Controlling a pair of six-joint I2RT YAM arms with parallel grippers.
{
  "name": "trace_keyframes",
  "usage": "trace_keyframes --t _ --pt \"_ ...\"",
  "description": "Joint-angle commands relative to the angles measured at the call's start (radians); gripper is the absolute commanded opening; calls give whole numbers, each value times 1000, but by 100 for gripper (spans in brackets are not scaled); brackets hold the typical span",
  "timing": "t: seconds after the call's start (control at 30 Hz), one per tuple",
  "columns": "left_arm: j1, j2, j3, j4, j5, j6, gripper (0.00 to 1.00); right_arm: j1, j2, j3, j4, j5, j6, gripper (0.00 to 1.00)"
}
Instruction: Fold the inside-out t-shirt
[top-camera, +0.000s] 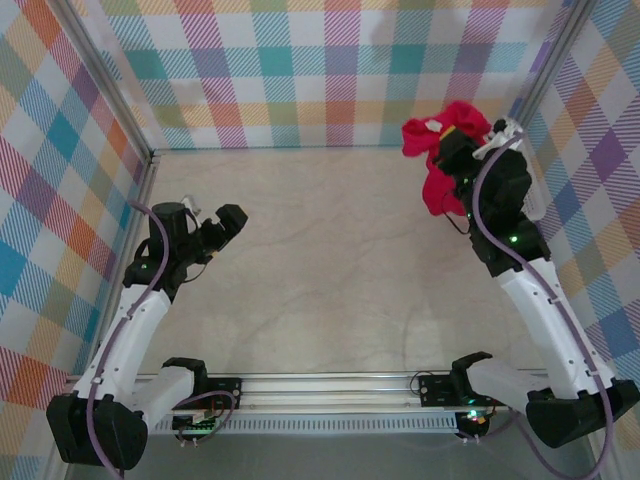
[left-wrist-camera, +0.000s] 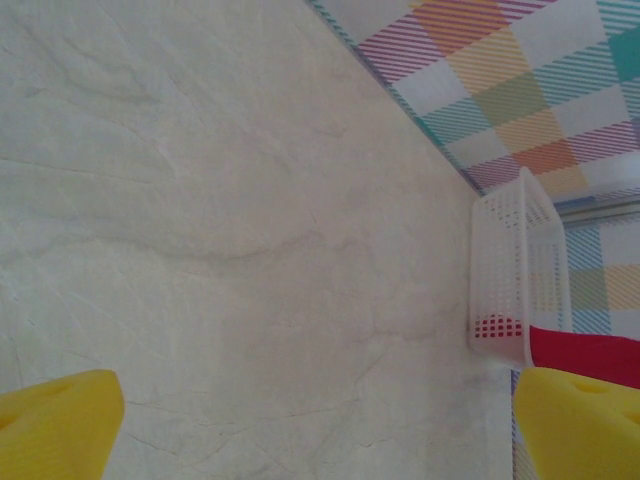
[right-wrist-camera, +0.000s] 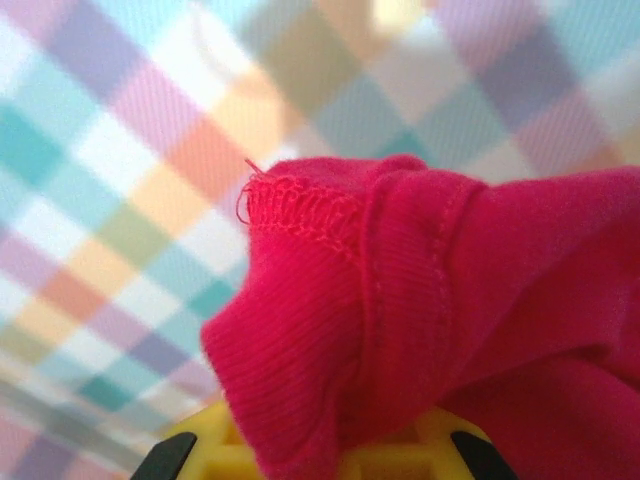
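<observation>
A pale, marbled tabletop (top-camera: 330, 260) spreads across the middle, boxed in by bright plaid walls (top-camera: 300, 70). A white mesh basket (left-wrist-camera: 520, 250) stands at the table's edge, right against the plaid. A metal rail (top-camera: 330, 385) runs along the near side.

Looks down on a pale, veined table (left-wrist-camera: 220, 220). Jaws of the left gripper (left-wrist-camera: 318, 425) spread wide, yellow pads (left-wrist-camera: 55, 425) low in the two bottom corners. At right, white mesh basket (left-wrist-camera: 515, 250) against the plaid wall (left-wrist-camera: 520, 70). Red t-shirt (left-wrist-camera: 590, 355) just beside the basket, red also glimpsed through the mesh.
</observation>
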Motion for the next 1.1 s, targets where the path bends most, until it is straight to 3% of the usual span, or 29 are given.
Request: trace_keyframes --t 0.0,0.4,0.6,0.63,0.67,0.73,0.8,0.9,1.07 --pt "-1 -25 -17 -48 -15 29 100 70 46 106 -34 -117 -2 0" --pt "-1 -32 37 -120 -20 90 100 333 297 244 -26 -161 87 0" --pt "0 -32 15 -109 -10 90 100 361 474 163 -31 -205 196 0" --pt "-1 -31 12 -109 -9 93 100 361 512 187 -72 -236 180 11" --pt "0 -29 6 -107 -6 95 100 359 557 240 -161 -251 152 30" --pt "-1 -27 -9 -96 14 94 100 351 615 328 -334 -233 96 51" --pt "-6 -20 -51 -55 56 79 100 324 612 303 -399 -214 70 70" --pt "-34 3 -117 31 94 46 97 250 540 126 -363 -273 70 75" --pt "-142 105 -165 156 60 12 92 128 411 -183 -314 -339 99 71"
